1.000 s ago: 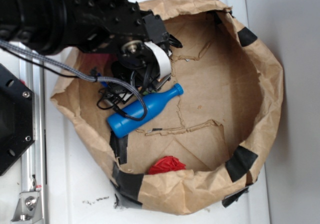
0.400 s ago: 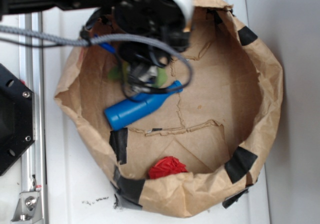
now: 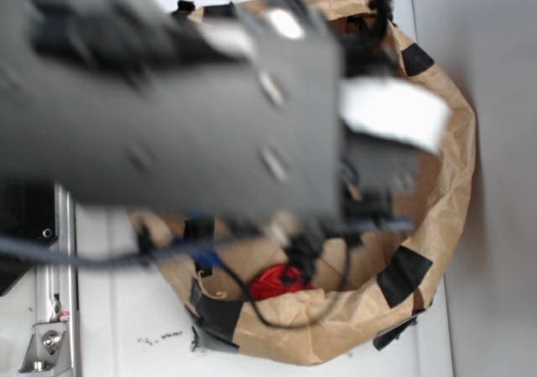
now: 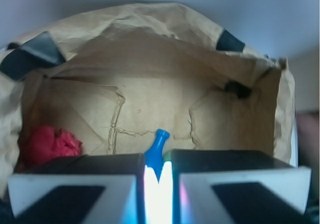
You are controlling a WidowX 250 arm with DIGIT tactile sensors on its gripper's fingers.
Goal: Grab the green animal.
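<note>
In the wrist view my gripper [image 4: 158, 164] has its jaws drawn close, leaving a narrow gap. A bright, washed-out glare with a faint green edge fills that gap; whether the green animal is held between the fingers cannot be made out. Beyond the fingertips the neck of the blue bottle [image 4: 158, 145] lies on the floor of the paper bag [image 4: 150, 29]. In the exterior view my blurred arm [image 3: 185, 100] covers most of the bag [image 3: 449, 184], and neither the gripper nor the animal shows there.
A crumpled red ball [image 4: 47, 144] sits at the bag's left wall, also seen low in the bag as the red ball [image 3: 273, 280]. Black tape patches [image 3: 405, 272] mark the crinkled rim. A metal rail [image 3: 46, 343] runs along the left.
The arm has risen from low over the bottle and the green toy towards the exterior camera, now large and blurred. The toy's spot and most of the bottle are covered by it.
</note>
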